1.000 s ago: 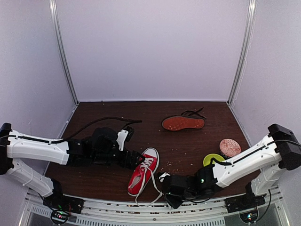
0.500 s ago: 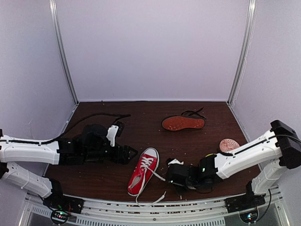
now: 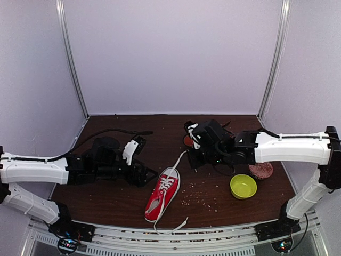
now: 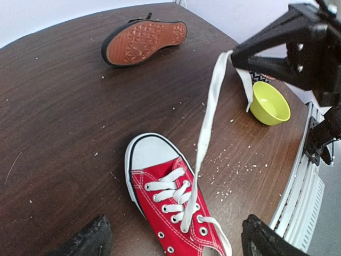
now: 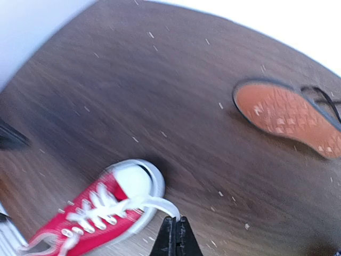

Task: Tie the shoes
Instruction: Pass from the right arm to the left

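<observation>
Our right gripper (image 4: 234,55) was pinched shut on one white lace (image 4: 205,128), taut from the red sneaker (image 3: 164,193); the sneaker lay mid-table, toe pointing toward that gripper; our left gripper (image 3: 146,175) gaped wide just beside its left flank; the black shoe (image 4: 144,41) lay sole-up beyond.

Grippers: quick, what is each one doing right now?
Left gripper: open, holding nothing.
Right gripper: shut on the white lace of the red sneaker.
</observation>
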`<state>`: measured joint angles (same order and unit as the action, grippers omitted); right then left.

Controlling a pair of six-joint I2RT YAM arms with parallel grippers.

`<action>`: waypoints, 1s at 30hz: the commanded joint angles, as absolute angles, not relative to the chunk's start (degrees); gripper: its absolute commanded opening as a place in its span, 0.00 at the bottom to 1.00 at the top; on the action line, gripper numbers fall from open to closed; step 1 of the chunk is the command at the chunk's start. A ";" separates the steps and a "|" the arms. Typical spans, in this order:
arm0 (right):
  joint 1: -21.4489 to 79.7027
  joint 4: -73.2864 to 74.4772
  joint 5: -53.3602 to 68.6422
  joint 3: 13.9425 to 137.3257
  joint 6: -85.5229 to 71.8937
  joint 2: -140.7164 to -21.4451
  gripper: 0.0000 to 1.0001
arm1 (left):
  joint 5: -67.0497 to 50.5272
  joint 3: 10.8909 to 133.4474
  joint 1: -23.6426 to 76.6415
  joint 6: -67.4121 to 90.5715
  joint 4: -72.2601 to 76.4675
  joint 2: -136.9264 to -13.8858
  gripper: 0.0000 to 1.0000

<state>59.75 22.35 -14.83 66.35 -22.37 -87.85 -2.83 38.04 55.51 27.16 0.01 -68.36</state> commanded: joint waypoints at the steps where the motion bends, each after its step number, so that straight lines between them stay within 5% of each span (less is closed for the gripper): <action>1: 59.40 19.08 -9.82 68.49 -21.13 -87.27 0.00 | -6.96 39.97 54.93 22.67 7.55 -72.88 0.87; 12: 59.20 15.82 -6.46 66.79 -24.52 -84.59 0.00 | -12.90 42.09 54.71 23.47 15.29 -85.41 0.77; 17: 58.80 16.04 -6.75 65.94 -24.61 -83.89 0.00 | -13.21 42.07 54.72 24.34 17.47 -86.63 0.54; 27: 58.65 14.98 -6.50 64.58 -25.35 -82.97 0.00 | -14.67 44.81 54.71 24.87 16.72 -90.26 0.25; 30: 58.36 14.54 -7.02 64.27 -25.52 -83.10 0.00 | -13.69 44.39 54.70 25.45 17.00 -89.51 0.04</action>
<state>58.98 15.94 -6.52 65.10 -24.67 -84.71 -13.67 43.09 55.05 25.26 13.74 -89.95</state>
